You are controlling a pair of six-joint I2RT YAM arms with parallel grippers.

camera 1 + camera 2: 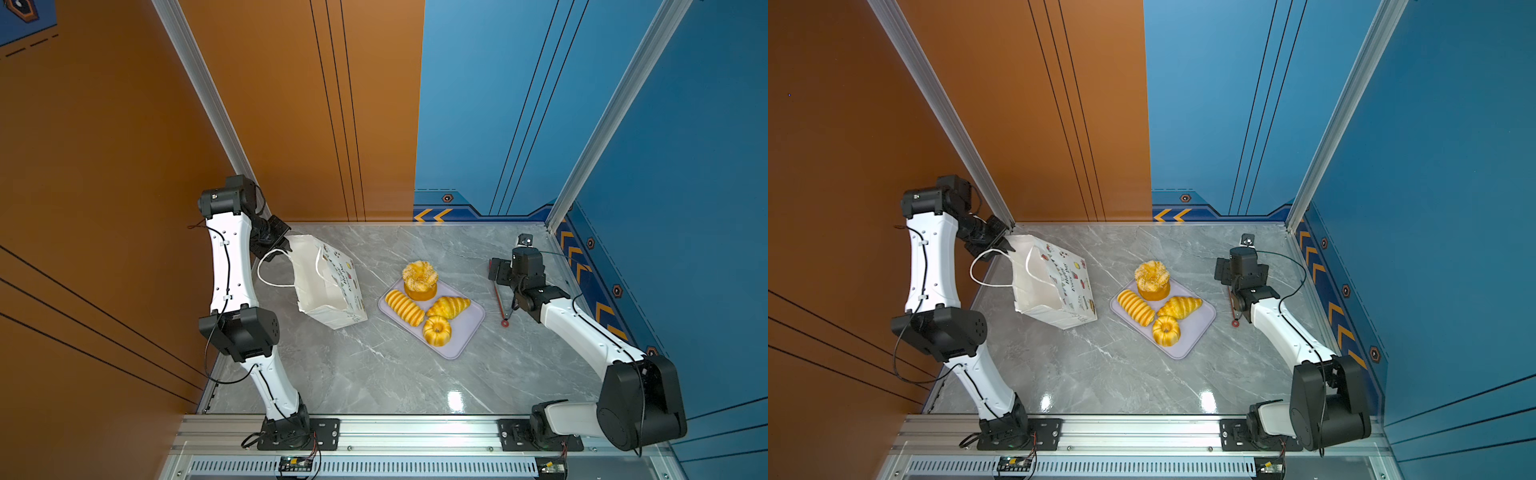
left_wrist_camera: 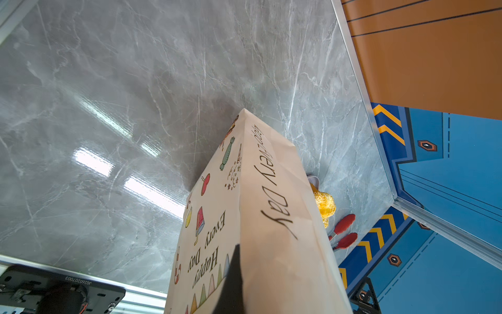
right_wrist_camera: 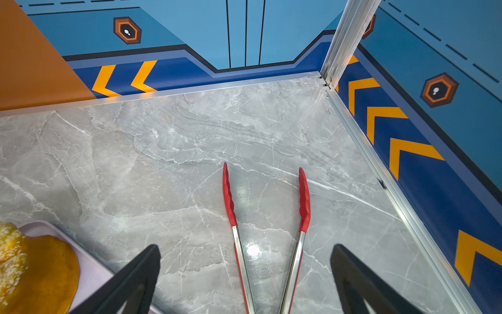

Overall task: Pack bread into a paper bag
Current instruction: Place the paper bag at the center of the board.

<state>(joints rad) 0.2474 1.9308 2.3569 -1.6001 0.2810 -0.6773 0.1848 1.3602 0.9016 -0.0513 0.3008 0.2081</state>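
Your right gripper (image 3: pixel 245 247) sat closest to the lens, its black fingers (image 3: pixel 144 266) parted wide on either side of the red-tipped steel tongs (image 3: pixel 229 201), whose arms lay spread on the grey marble table (image 3: pixel 135 163); your left gripper (image 1: pixel 284 246) was pinched on the far rim of the tall white paper bag (image 1: pixel 328 286), which was tilted open-mouthed beside the flat lilac tray (image 1: pixel 469 328); all four golden-yellow pastries (image 1: pixel 448 307) rested on that tray, near the table's middle.
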